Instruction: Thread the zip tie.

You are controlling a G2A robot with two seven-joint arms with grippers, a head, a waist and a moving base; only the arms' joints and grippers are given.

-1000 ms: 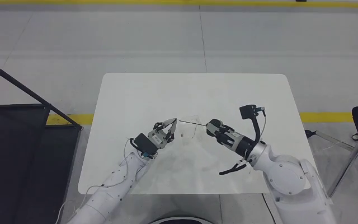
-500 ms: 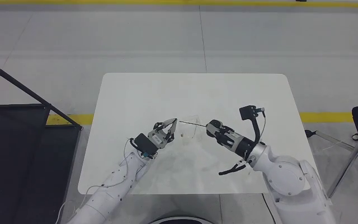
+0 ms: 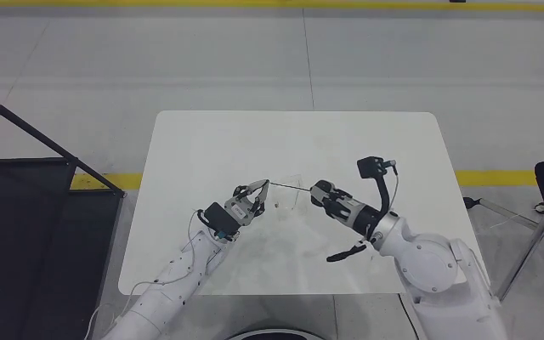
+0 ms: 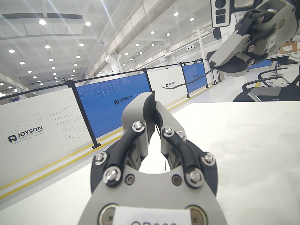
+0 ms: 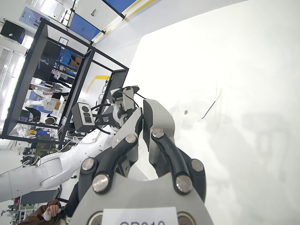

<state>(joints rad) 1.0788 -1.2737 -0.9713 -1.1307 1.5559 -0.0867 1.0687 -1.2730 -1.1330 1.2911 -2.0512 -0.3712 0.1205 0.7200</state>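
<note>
A: Item one, location?
B: Zip tie (image 3: 289, 184), thin black strip, above the middle of the table (image 3: 382, 144), between both grippers.
A: Tools?
B: Left gripper (image 3: 265, 183), clamped tight on another thin black piece. Right gripper (image 3: 312, 188), likewise clamped, one end of the zip tie.

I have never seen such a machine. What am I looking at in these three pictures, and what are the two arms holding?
It is a two-armed robot at a white table. One picture looks down from above its arms; the other two come from cameras on its wrists, so each shows its own pincer up close. The right pincer is shut on one thin black zip tie, held out toward the left pincer above the table; the left pincer is shut on another thin black piece.
</note>
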